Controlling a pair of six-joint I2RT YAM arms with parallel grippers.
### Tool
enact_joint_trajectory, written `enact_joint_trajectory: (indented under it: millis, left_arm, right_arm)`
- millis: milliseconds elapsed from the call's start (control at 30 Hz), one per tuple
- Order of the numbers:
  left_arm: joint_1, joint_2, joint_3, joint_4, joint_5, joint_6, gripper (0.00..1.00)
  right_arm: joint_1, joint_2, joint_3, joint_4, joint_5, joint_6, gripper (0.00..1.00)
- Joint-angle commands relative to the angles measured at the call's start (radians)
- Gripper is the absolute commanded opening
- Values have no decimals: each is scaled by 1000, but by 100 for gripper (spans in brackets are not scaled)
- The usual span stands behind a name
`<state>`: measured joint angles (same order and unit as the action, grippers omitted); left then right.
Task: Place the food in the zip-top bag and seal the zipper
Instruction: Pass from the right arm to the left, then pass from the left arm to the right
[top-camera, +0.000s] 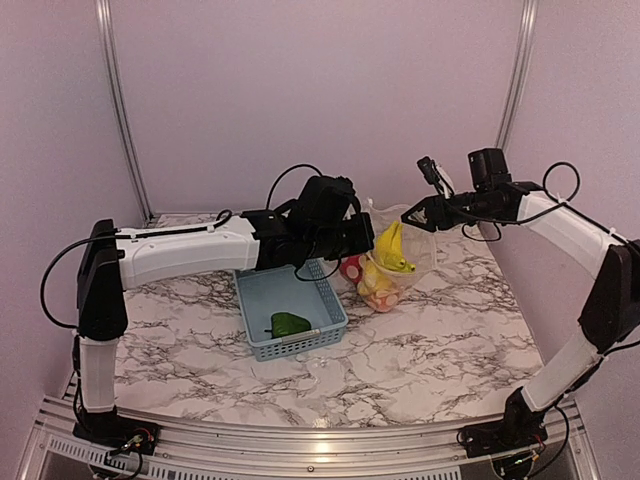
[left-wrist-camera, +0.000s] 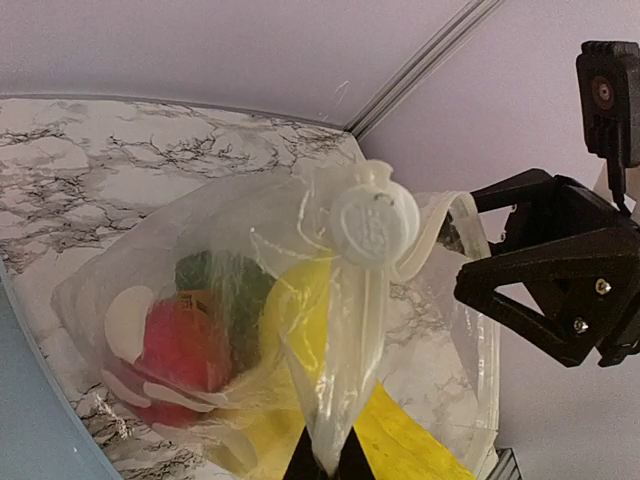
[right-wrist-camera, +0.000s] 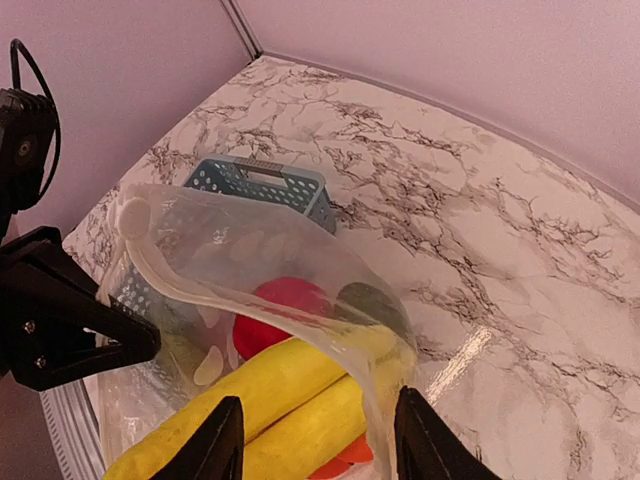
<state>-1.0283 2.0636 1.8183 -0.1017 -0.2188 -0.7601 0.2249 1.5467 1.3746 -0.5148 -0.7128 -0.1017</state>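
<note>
Plainly, a marble surface (top-camera: 450, 340) is bounded by lilac walls (top-camera: 300, 90). The zip-top bag (right-wrist-camera: 260, 250) is clenched by the left tool (left-wrist-camera: 325, 465) — the right tool (right-wrist-camera: 320, 445) is held released.

You have a white, grey-veined marble table (top-camera: 450, 340) in front of you. The blue-grey mesh basket (top-camera: 300, 345) sits on it near the centre. Just right of the basket, the clear zip-top bag (top-camera: 428, 250) appears to rest its lower end on the marble.
</note>
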Motion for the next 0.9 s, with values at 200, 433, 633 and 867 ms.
enact_joint_trajectory:
  millis: [200, 433, 633, 867]
  left_arm:
    - [21, 32, 2, 48, 79, -55, 0]
    - [24, 20, -20, 61, 74, -61, 0]
    - [32, 11, -36, 67, 61, -59, 0]
    - [34, 13, -40, 74, 58, -58, 0]
  right_arm:
    - [10, 12, 56, -173, 202, -66, 34]
    - [10, 25, 21, -197, 252, -75, 24]
    - [10, 1, 26, -271, 268, -98, 19]
    - [19, 11, -12, -319, 241, -115, 27]
